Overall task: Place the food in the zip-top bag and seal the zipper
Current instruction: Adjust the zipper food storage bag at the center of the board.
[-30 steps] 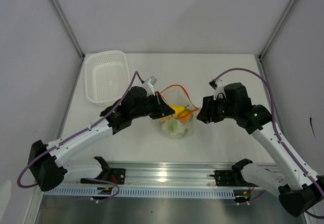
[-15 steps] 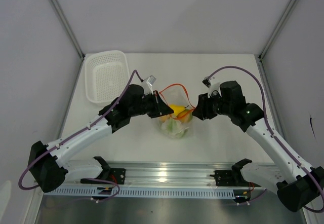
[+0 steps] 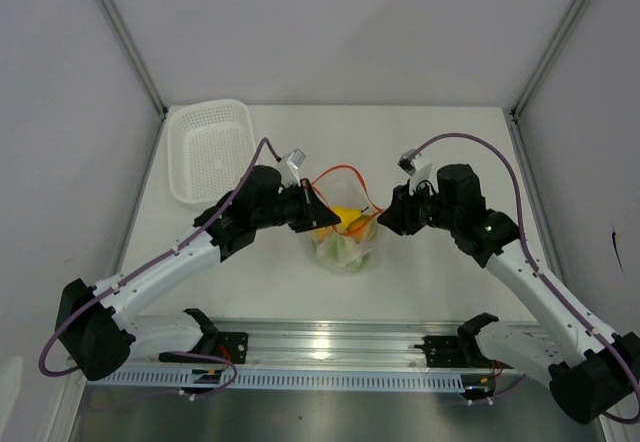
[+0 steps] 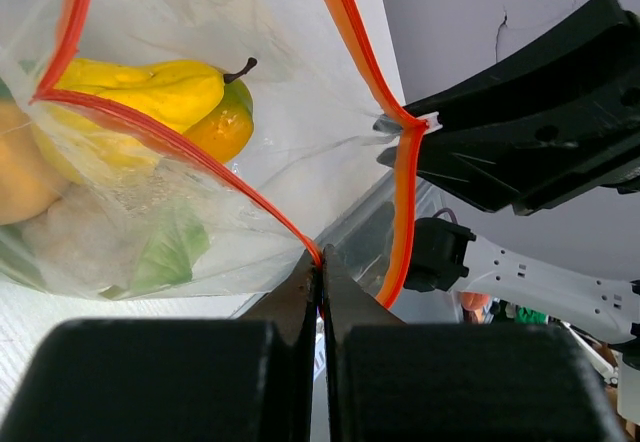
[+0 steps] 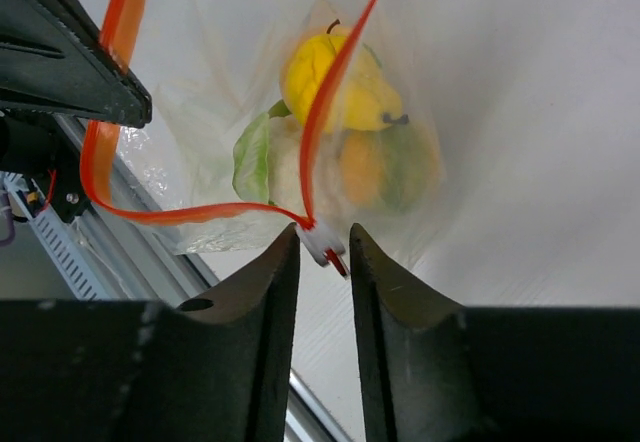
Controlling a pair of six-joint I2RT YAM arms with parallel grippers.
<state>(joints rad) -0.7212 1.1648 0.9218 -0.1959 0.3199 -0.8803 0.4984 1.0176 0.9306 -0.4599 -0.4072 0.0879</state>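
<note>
**Bag open between 2 grippers, toy food inside**

Worktop, white and walled by pale panels, carries everything. The 2 arms reach in from its near edge and bend toward each other: the left arm angles right, the right arm angles left. Their wrists face each other across the bag.

A white mesh basket sits in the far left corner, well apart from the rest.

The zip-top bag stands near the middle of the worktop, a little toward the near edge. It is clear and crinkled, its body is on the surface and its mouth is up and gaping.

The food lies inside it. A yellow pear-shaped fruit is on top, with a yellow-green fruit shading to orange tucked against it. An orange round fruit is at one side. At the bottom is a white cauliflower-like piece with a green leaf.

The zipper is an orange-red strip, unsealed, its 2 sides bowed apart into a loop.

The left gripper has its jaws pressed together on the near side of the bag's mouth, partway along the zipper.

The right gripper is at the right corner. Its jaws stand a little apart, with the strip's small white end tab between them and a gap showing on either side of it.
</note>
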